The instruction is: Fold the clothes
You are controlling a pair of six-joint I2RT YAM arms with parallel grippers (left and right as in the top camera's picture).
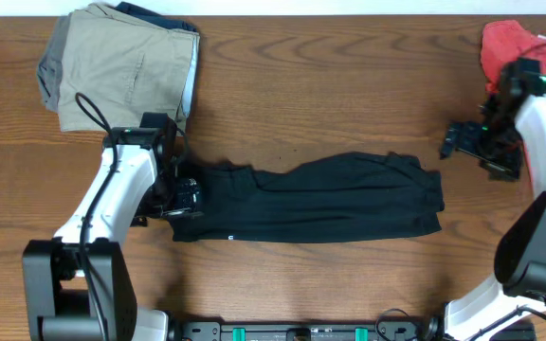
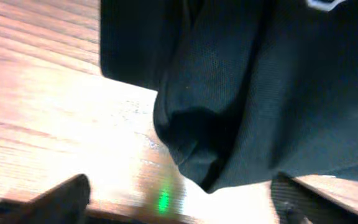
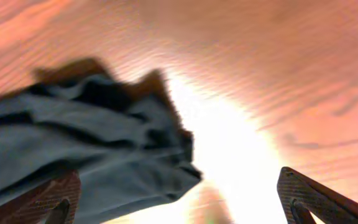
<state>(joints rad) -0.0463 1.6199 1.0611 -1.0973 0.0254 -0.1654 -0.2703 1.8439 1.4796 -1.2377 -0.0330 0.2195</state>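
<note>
Since the coming move depends on how the clothes (image 1: 320, 199) lie against the two sets of fingers, that relation is recorded first: the black garment rests flat on the table (image 1: 301, 95) as a long band, its long axis running from left to right between the two arms. Beyond its left end, toward the far edge, sits a folded khaki garment (image 1: 121, 62), well apart from it and not involved. The left gripper (image 1: 183, 194) stands directly at the garment's left end, over or touching the cloth. The left wrist view shows its fingers spread wide, a bunched lobe of black fabric lying ahead of them and nothing clamped between them. A small white mark (image 1: 230, 237) shows on the near edge, toward that same end. The right gripper (image 1: 451, 142) stands apart from the garment's right end, a little beyond it and toward the far edge, jaws likewise wide and holding nothing. In its wrist view the cloth lies ahead, toward its left-hand finger. A coral-red top (image 1: 515, 47) lies further right again. Judgement: the left arm is the nearer, and any end-over-end fold would travel along the long axis.
</note>
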